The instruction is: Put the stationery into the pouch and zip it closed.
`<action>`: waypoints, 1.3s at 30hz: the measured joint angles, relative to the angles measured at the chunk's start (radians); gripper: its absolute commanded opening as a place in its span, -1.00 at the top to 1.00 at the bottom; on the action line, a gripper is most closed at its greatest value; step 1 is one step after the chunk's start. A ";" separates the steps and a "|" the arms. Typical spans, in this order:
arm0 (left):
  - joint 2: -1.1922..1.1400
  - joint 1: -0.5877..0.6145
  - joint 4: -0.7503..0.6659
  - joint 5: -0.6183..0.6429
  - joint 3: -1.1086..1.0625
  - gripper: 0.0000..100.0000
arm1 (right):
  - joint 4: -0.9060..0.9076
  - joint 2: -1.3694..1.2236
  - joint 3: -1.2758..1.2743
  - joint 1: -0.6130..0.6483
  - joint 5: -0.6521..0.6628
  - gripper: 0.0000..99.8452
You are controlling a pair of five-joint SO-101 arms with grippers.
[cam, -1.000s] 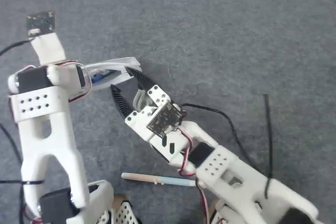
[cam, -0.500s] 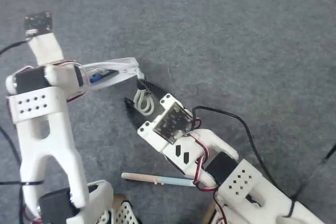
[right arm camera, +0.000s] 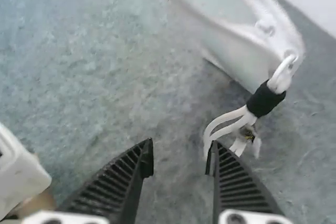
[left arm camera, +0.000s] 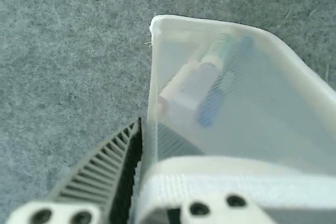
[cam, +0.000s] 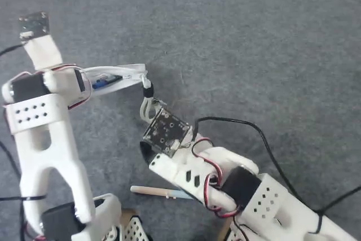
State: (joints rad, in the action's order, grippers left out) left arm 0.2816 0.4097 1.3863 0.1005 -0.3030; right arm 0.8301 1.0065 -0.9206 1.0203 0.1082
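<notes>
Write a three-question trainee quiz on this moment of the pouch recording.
1. True or false: no gripper holds the pouch.
2. The right gripper is: A) open, next to the zipper pull cord; B) shut on the pouch; C) shut on nothing.
3. What stationery lies on the table outside the pouch?
Key: 1 false, the left gripper clamps it; 2 A; 3 a pen.

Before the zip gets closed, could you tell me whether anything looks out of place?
Yes: a slim beige-and-blue pen lies loose on the grey felt mat, at its near edge, outside the translucent white pouch.
</notes>
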 measured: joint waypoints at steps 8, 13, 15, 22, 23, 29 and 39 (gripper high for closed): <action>0.000 0.040 -0.017 0.003 0.000 0.97 | 0.037 -0.075 0.002 0.025 0.000 0.67; 0.000 0.040 -0.017 0.003 0.000 0.97 | 0.029 -0.255 0.002 0.063 0.000 0.67; 0.000 0.040 -0.017 0.003 0.000 0.97 | 0.026 -0.322 0.002 0.086 0.000 0.67; 0.000 0.060 -0.018 0.003 0.000 0.97 | 0.025 -0.491 0.002 0.147 0.000 0.67; 0.000 0.060 -0.018 0.003 0.000 0.97 | 0.025 -0.505 0.002 0.157 0.000 0.67; 0.000 0.060 -0.018 0.003 0.000 0.97 | 0.025 -0.542 0.002 0.218 0.000 0.67; 0.000 0.060 -0.018 0.003 0.000 0.97 | -0.092 -0.724 0.008 0.241 0.000 0.67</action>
State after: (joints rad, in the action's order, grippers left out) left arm 0.2816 0.4695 1.3679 0.1036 -0.3030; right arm 0.7380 0.2823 -0.9129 1.2612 0.1082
